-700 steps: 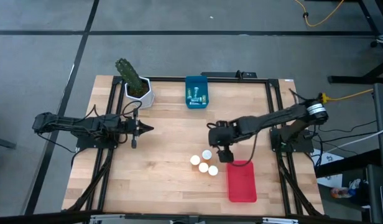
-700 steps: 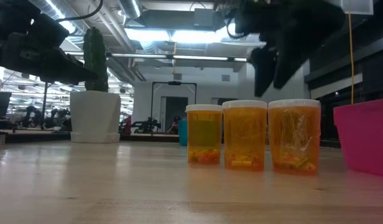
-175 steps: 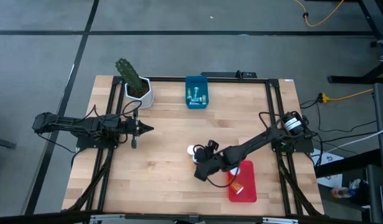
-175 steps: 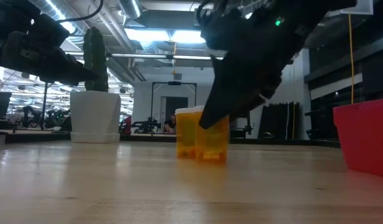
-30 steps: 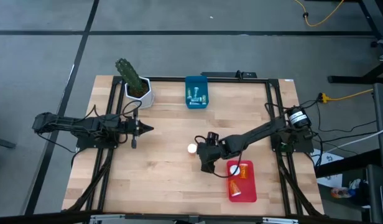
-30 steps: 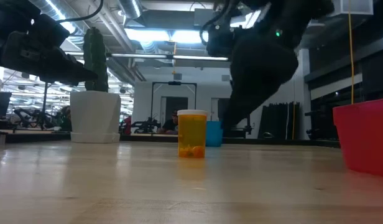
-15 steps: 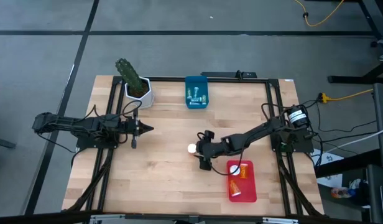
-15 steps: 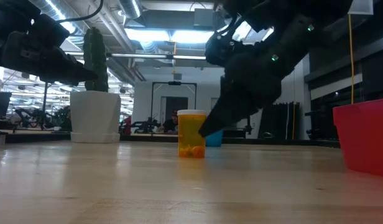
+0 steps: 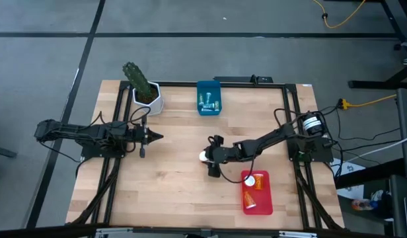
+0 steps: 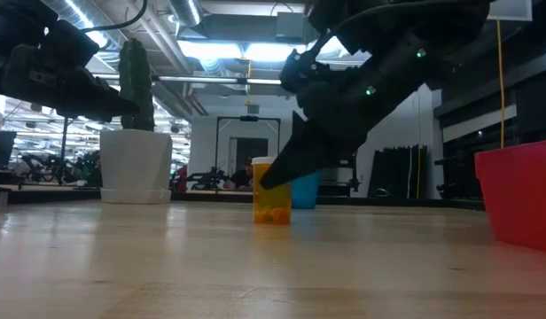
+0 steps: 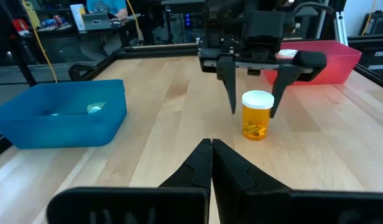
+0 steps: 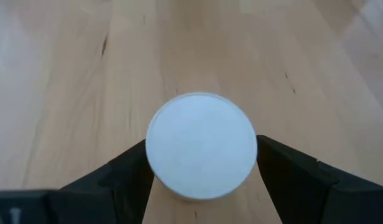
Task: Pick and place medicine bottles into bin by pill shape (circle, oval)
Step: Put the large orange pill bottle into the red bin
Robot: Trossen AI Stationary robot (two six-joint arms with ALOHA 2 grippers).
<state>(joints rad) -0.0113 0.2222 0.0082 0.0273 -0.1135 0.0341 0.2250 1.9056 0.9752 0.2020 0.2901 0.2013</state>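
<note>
The right gripper [image 9: 209, 158] is straddling the upright orange bottle [image 11: 257, 115] at table centre, fingers wide, not clamping. The left gripper [image 9: 153, 137], closed, is waiting at left. The red bin [image 9: 257, 193] is lying just right; the blue bin [image 9: 209, 98] and cactus pot [image 9: 147, 96] are standing far.

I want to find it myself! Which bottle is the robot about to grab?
Find the wooden table, then the right gripper at its middle, fingers open on either side of one orange bottle with a white cap. It is the only bottle standing on the bare wood; the others are in the red bin.
</note>
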